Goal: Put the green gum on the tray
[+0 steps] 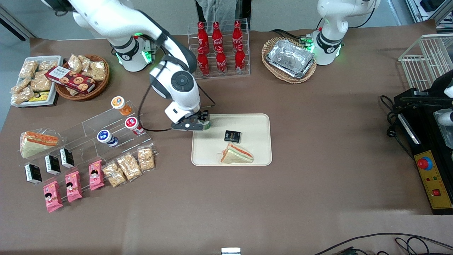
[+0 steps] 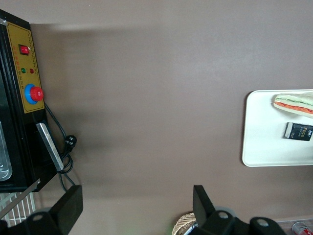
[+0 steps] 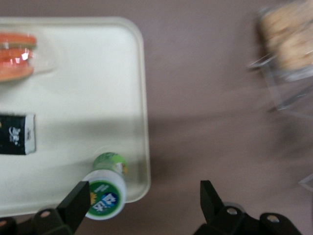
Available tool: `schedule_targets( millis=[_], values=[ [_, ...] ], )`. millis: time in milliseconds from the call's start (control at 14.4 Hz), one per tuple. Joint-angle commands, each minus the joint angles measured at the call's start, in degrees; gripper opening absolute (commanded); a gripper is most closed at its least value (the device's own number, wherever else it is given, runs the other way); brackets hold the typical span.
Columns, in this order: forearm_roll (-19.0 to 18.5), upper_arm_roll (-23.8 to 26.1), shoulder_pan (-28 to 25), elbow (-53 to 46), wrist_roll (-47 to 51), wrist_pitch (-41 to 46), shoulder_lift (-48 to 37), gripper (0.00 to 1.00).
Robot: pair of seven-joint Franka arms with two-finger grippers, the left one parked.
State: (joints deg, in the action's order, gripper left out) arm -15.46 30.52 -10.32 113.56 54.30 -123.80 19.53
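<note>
The green gum (image 3: 104,194), a green bottle with a white lid and green label, stands on the cream tray (image 3: 73,98) just inside a rounded corner. My right gripper (image 3: 142,195) hangs over that corner with its fingers wide open. The gum is close beside one finger (image 3: 73,203), and the other finger is well clear over the table. In the front view the gripper (image 1: 199,124) is at the tray's (image 1: 254,122) edge toward the working arm's end, with the gum (image 1: 207,124) just showing beside it. The tray also shows in the left wrist view (image 2: 264,137).
A wrapped sandwich (image 1: 236,155) and a black packet (image 1: 232,136) lie on the tray. A clear stepped shelf holds orange (image 1: 120,105), red (image 1: 133,124) and blue (image 1: 106,137) bottles, with snack packs nearer the camera. A cola rack (image 1: 219,47) and a foil tray in a basket (image 1: 291,59) stand farther away.
</note>
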Motion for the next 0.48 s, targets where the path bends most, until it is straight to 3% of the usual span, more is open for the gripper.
schedule_targets(
  millis=[0, 138, 277, 415],
  values=[
    [6.72, 0.42, 7.13, -1.77, -11.19, 7.95, -9.48, 1.0],
    [11.66, 0.33, 13.28, -1.85, -19.29, 11.72, -13.97, 1.0],
    [12.29, 0.24, 18.91, -3.07, -26.49, 14.97, -18.28, 1.0],
    [12.29, 0.15, 22.44, -10.34, -32.65, 22.5, -18.74, 1.0]
  ],
)
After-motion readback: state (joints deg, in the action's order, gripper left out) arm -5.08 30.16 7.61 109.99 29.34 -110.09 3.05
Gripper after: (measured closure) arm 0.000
